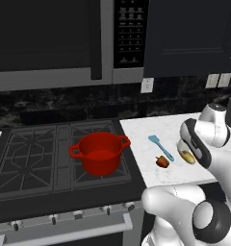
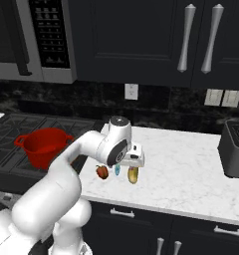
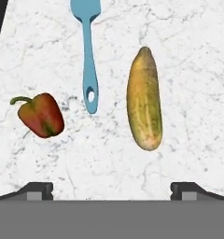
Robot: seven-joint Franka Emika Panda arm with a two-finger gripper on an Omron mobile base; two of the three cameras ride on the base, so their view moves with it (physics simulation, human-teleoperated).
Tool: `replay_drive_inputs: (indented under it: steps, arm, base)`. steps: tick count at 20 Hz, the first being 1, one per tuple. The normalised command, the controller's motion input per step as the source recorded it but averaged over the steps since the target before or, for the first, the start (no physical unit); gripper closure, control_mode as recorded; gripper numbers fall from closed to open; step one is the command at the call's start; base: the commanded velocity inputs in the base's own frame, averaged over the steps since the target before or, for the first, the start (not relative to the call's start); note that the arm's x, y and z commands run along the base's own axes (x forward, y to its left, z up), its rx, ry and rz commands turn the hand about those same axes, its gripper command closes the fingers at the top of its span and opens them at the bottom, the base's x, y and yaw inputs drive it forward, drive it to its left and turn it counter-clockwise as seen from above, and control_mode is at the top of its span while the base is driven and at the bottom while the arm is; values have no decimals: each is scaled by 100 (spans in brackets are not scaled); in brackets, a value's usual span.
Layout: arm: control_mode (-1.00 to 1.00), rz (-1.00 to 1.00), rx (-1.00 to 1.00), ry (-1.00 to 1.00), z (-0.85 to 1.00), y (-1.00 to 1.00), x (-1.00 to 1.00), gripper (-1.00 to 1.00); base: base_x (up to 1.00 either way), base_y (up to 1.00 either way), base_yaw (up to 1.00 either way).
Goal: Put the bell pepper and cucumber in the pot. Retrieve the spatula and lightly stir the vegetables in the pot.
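You have nothing done yet: hand (image 3: 112,190) released, empty, hovering above marble desk (image 3: 188,56). Ahead-left red-green bell pepper (image 3: 41,114), ahead-right yellow-green cucumber (image 3: 144,98), between them light-blue spatula (image 3: 88,56). Glossy red pot (image 1: 99,152) empty, well apart.

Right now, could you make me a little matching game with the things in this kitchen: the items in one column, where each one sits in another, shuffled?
Things:
1. pot
2. spatula
3. bell pepper
4. cucumber

Places and looks:
A. light blue, lying on the marble counter between the two vegetables
B. yellow-green and long, on the counter on the side away from the stove
C. glossy red, standing on the stove grates
D. small, red-orange with a green stem, on the counter nearest the stove

Pairs: 1-C, 2-A, 3-D, 4-B
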Motion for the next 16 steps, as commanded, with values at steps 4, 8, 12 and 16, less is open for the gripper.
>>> replay_drive_inputs:
  steps: [4, 8, 12, 16]
  arm:
    - [-100, 0, 0, 5, -36, -51, 31, -100]
    - [-100, 0, 0, 6, -34, -26, 37, -100]
    - [-100, 0, 0, 4, -36, 0, 37, -100]
    - [-100, 0, -1, 5, -36, 0, 40, -100]
  base:
    - [0, 0, 0]
    - [0, 0, 0]
    - [0, 0, 0]
    - [0, 0, 0]
